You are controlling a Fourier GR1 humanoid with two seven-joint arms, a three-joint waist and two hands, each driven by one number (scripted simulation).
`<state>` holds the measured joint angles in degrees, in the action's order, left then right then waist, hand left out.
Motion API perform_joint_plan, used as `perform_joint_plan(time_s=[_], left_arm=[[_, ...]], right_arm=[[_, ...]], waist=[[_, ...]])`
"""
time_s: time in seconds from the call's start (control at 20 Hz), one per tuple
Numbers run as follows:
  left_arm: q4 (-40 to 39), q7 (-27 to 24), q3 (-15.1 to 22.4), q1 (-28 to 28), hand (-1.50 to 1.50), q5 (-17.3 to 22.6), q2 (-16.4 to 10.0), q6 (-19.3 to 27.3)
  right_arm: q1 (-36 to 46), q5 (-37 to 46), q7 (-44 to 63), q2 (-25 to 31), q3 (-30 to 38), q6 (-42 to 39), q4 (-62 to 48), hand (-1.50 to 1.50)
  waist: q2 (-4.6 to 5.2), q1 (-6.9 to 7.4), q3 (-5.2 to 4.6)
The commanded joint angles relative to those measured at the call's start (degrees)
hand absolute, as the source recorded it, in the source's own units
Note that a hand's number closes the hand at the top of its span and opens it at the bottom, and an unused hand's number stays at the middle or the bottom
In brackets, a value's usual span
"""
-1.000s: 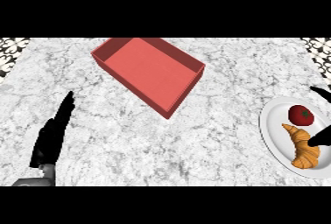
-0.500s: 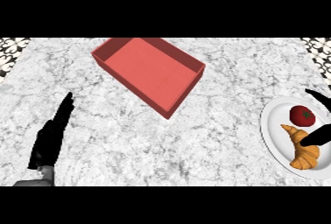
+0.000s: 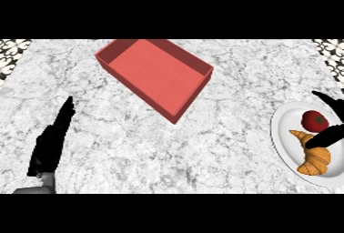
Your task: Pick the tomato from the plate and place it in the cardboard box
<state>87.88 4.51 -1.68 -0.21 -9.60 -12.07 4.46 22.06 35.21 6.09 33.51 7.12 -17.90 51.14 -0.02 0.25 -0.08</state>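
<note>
Risk, croissant: the croissant [image 3: 314, 157] lies just beside the tomato [image 3: 314, 120]. The right hand [image 3: 326, 136] has its thumb across the pastry's upper end, so closing may drag it along.
Risk, roll: the tomato is round, so an off-centre pinch could push it toward the plate [image 3: 283, 148] rim.
Tomato location: on the plate, well apart from the red box [image 3: 154, 77].
Right hand pose: enters from the right edge, fingers and thumb spread on either side of the tomato, not clamped on it.
Left hand [image 3: 50, 143] pose: resting lower left, fingers straight and together.

Left hand [image 3: 50, 143] rests flat; right hand [image 3: 327, 136] spreads its fingers [image 3: 330, 103].
</note>
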Motion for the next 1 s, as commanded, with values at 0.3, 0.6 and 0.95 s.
perform_joint_plan(time_s=[0.3,0.6,0.95], left_arm=[[1.33,4.26,-2.66,-2.37,0.00,0.31,-0.44,-2.95],[2.41,-0.07,-1.57,3.03,0.00,-0.01,0.92,-4.23],[5.07,1.91,-2.10,2.56,0.00,-0.16,0.78,-4.15]], right_arm=[[3.99,4.44,-2.65,-1.09,-0.05,0.75,-8.08,-1.50],[1.80,6.07,-9.09,-0.70,0.18,5.22,-10.14,1.50],[2.96,9.84,-4.94,-0.26,0.25,13.80,-4.48,1.50]], waist=[[0.08,0.09,0.09],[0.08,0.21,0.11],[-0.04,0.05,0.08]])
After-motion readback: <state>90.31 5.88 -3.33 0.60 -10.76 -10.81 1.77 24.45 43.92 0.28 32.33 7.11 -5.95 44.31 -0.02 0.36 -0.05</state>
